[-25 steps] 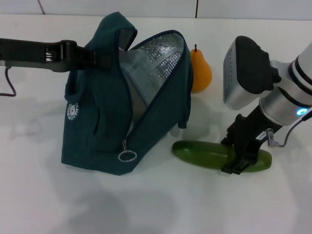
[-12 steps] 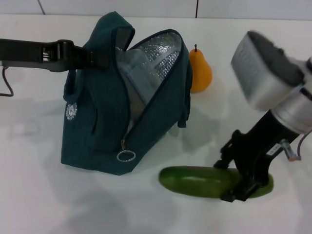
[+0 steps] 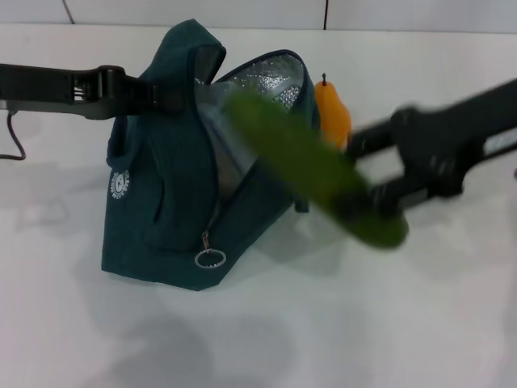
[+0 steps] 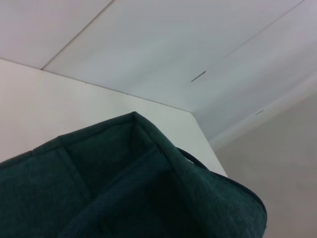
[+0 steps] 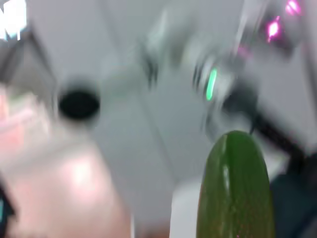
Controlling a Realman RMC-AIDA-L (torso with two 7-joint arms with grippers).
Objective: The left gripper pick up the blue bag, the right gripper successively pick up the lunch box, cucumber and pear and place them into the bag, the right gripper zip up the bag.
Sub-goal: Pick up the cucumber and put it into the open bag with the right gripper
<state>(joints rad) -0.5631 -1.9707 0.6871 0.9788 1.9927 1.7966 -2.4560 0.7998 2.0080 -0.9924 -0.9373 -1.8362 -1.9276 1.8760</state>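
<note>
We are holding the blue bag [image 3: 186, 153] upright on the worktop [image 3: 323, 323] with the left gripper [image 3: 166, 95] clamped on its top at 10 o'clock, mouth gaping. The right gripper [image 3: 363, 174], closed on the cucumber [image 3: 311, 166], is carrying it in the air toward that mouth. The pear [image 3: 333, 113] is waiting behind the bag at 1 o'clock. We are judging the lunch box packed, since we can see it in the bag; pear and zipping remain.

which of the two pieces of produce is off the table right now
The cucumber: the right gripper holds it in the air, tilted toward the blue bag. The pear stands on the table behind the bag.
</note>
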